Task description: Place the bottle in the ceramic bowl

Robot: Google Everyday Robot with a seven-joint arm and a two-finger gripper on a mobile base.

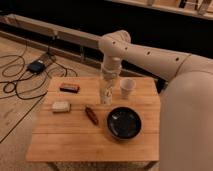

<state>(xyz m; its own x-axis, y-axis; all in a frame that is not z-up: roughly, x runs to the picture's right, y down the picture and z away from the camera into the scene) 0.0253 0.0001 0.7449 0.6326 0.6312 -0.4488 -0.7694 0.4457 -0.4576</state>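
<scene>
The bottle (105, 95), slim and pale translucent, is upright around the middle of the wooden table (75, 142). My gripper (107, 82) reaches straight down from above and is shut on the bottle's upper part. Whether the bottle's base touches the table I cannot tell. The ceramic bowl (123, 123), glossy black and empty, sits to the front right of the bottle, a short gap away. My pale arm comes in from the right and covers the table's right edge.
A paper cup (127, 88) stands just right of the bottle. A reddish-brown oblong item (91, 114) lies left of the bowl. A dark block (69, 87) and a pale block (61, 106) lie at the left. Cables and a black box (36, 66) are on the floor.
</scene>
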